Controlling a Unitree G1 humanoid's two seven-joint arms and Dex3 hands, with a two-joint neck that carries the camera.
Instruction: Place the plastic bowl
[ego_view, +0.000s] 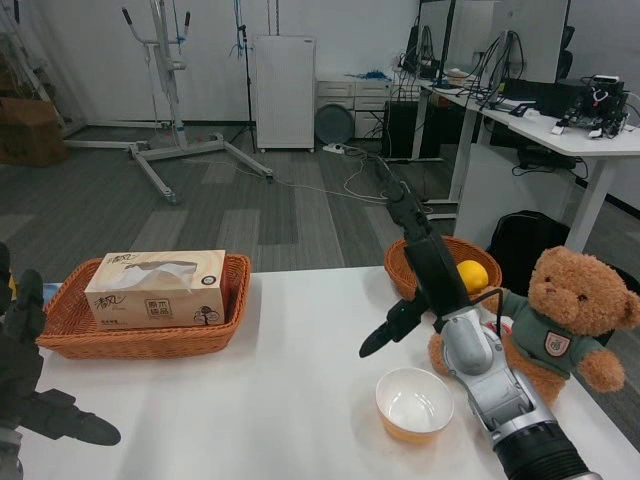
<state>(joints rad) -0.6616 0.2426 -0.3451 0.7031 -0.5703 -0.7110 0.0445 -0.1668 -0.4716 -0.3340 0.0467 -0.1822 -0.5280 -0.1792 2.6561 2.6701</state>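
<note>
A: Where is the plastic bowl (414, 404) seen?

B: Lower right of centre, upright on the white table (290, 400). White inside, orange-yellow outside. Nothing is seen in it.

A: Relative to the right hand (418, 262)?

B: The right hand is raised above and behind the bowl, up the frame from it, well apart. No contact is seen. The silver forearm (490, 385) is just right of the bowl, running from the lower right corner up toward centre.

A: Hand state?

B: Right: fingers are stretched out toward the upper centre, thumb splayed to the lower left. Nothing is held. Left hand (30, 375): seen at the lower left edge, over the table corner, fingers apart, nothing gripped.

A: What else is around the bowl?

B: A brown teddy bear (562, 320) in a green top is sat at the right edge, just behind the forearm. A round wicker basket (478, 250) is behind the hand, partly hidden, with a yellow fruit (472, 275) in it. At the left of the frame a rectangular wicker tray (70, 320) is seen with a tissue box (157, 288) inside. Both are well apart from the bowl.
</note>
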